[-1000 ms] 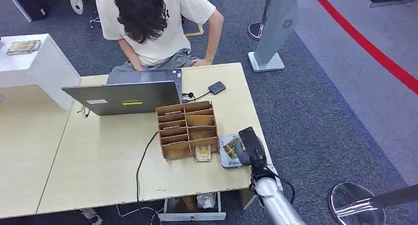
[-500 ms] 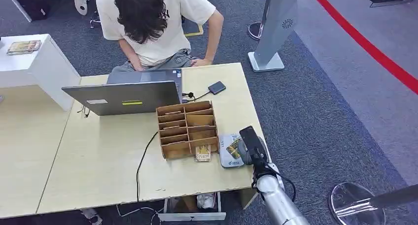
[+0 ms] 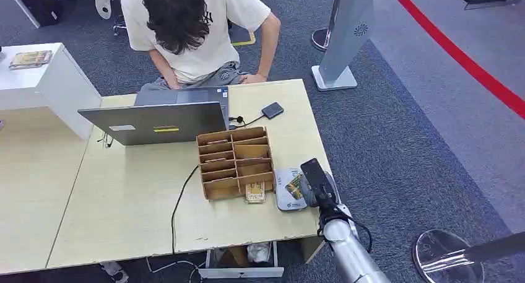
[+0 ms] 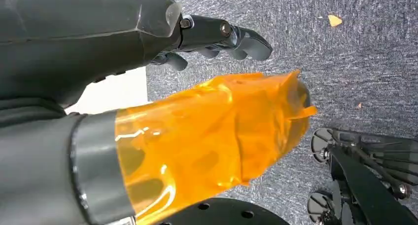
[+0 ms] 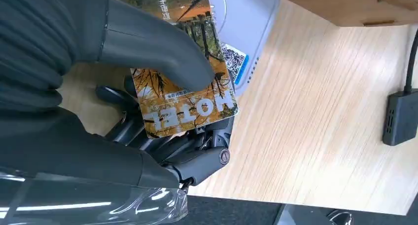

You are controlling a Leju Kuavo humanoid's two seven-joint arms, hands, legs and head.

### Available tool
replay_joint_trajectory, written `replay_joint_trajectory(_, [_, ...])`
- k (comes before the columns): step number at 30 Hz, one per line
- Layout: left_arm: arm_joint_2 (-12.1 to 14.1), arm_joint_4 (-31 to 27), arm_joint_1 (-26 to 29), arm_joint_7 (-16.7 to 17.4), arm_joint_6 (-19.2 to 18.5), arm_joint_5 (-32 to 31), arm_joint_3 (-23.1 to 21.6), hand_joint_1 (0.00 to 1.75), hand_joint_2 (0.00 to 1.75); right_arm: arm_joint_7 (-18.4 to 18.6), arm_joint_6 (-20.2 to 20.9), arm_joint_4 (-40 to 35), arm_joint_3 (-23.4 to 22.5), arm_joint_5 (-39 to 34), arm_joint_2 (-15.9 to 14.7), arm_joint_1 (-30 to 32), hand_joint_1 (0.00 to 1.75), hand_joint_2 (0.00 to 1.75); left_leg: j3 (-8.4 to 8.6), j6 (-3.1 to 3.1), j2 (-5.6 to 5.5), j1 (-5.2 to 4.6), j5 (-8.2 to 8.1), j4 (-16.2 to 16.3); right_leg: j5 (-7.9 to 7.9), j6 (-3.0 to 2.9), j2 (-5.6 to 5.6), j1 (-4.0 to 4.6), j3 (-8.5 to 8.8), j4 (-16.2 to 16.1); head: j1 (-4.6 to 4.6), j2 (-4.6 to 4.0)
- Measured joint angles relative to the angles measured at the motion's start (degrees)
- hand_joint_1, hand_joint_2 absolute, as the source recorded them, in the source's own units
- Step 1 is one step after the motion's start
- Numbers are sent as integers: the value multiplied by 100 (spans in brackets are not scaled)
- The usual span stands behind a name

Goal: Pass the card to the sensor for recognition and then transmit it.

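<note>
In the right wrist view my right hand (image 5: pixel 98 87) pinches a brown card printed "HOTEL" (image 5: pixel 185 94), thumb (image 5: pixel 162 52) on top and dark fingers underneath. The card hangs partly over the white sensor (image 5: pixel 246 18) lying on the desk. The head view shows the same right hand (image 3: pixel 314 181) holding the card (image 3: pixel 292 185) above the sensor (image 3: pixel 286 197) near the desk's right front corner. My left hand (image 4: pixel 187 131), its thumb wrapped in orange tape, hangs above grey carpet with its fingers (image 4: pixel 217 35) apart and nothing in them.
A wooden compartment organiser (image 3: pixel 235 162) stands just left of the sensor, with another card (image 3: pixel 254 193) at its front. Behind it are a laptop (image 3: pixel 155 122), a cable, and a small dark device (image 3: pixel 272 110). A person (image 3: pixel 192 29) sits at the far side. The desk edge (image 3: pixel 322 165) is close.
My right hand with the card has shifted slightly over the sensor. Nothing else on the desk has moved.
</note>
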Motion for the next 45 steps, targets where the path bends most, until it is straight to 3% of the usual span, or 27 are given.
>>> replay_joint_trajectory(45, [-26,-17,1,9,-79,9,0,0,0,42,164,-2,-42,260,26,-28,175,175,1,0,0,0,0,0,1,0,1,0,1,0,0,0])
